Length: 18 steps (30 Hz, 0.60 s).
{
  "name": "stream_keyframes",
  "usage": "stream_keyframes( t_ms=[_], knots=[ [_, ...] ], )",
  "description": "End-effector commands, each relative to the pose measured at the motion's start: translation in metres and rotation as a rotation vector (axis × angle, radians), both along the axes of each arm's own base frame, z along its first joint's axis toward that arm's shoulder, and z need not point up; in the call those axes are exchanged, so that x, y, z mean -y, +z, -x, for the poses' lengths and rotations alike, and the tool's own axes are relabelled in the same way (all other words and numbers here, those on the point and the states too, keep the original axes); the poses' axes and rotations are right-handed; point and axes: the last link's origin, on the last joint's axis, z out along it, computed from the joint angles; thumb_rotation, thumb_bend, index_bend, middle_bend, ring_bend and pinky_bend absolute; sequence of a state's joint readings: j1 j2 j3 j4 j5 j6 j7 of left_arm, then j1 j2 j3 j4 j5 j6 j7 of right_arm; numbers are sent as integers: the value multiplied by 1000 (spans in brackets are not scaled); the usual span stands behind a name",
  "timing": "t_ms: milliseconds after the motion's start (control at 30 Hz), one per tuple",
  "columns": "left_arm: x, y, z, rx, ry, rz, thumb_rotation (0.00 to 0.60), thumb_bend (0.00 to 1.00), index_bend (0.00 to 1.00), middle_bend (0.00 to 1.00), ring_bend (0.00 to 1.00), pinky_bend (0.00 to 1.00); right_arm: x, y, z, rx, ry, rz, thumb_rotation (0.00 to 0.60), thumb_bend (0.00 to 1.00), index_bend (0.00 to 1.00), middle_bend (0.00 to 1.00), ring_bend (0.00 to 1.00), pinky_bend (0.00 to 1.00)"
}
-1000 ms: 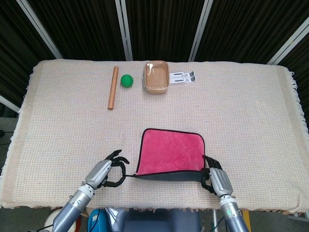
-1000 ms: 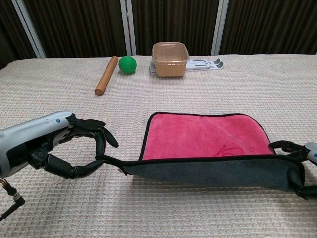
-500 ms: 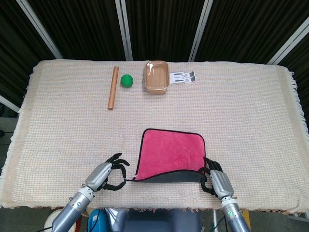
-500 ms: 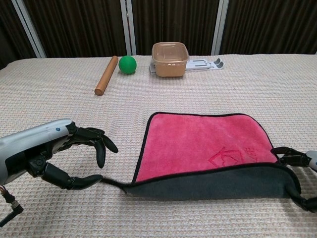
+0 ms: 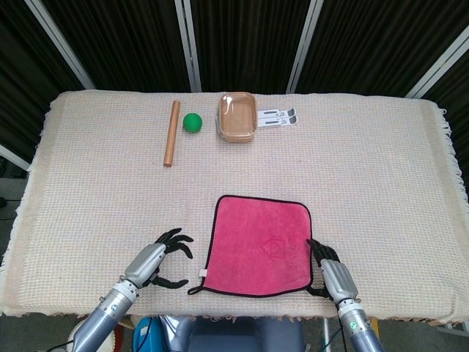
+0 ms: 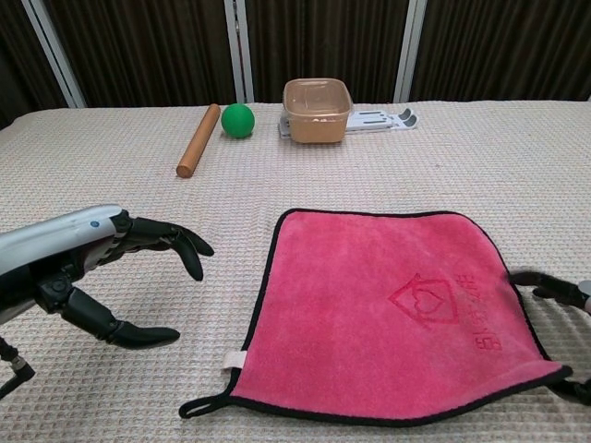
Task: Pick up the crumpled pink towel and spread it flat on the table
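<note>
Both hands, left and right, spread empty beside the flat, plush, black-trimmed pink towel.

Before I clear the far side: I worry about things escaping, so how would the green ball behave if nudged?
The green ball looks round and smooth, so it would likely roll freely. The wooden rod beside it might stop it leftward. The woven tablecloth could slow it somewhat.

Left hand at seven o'clock, fingers spread, holding nothing; right hand at five o'clock, fingers also apart
</note>
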<state>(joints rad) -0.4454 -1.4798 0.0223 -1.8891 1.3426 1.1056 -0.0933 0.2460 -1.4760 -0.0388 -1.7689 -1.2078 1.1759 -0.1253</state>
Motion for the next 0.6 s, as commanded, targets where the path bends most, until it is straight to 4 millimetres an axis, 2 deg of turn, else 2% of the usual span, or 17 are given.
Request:
stream_keyframes(
  t_ms=[33, 467, 600],
  knots=[
    [-1, 6, 1, 5, 2, -10, 600, 219, 354, 157, 0, 32, 0, 6, 2, -8, 4, 15, 600, 372, 0, 0, 0, 0],
    [-12, 40, 14, -25, -8, -124, 600, 219, 316, 150, 0, 29, 9, 51, 31, -103, -28, 154, 600, 363, 0, 0, 0, 0],
    [-9, 44, 20, -40, -2, -132, 600, 219, 316, 149, 0, 29, 6, 57, 38, -120, -47, 142, 600, 313, 0, 0, 0, 0]
  ],
)
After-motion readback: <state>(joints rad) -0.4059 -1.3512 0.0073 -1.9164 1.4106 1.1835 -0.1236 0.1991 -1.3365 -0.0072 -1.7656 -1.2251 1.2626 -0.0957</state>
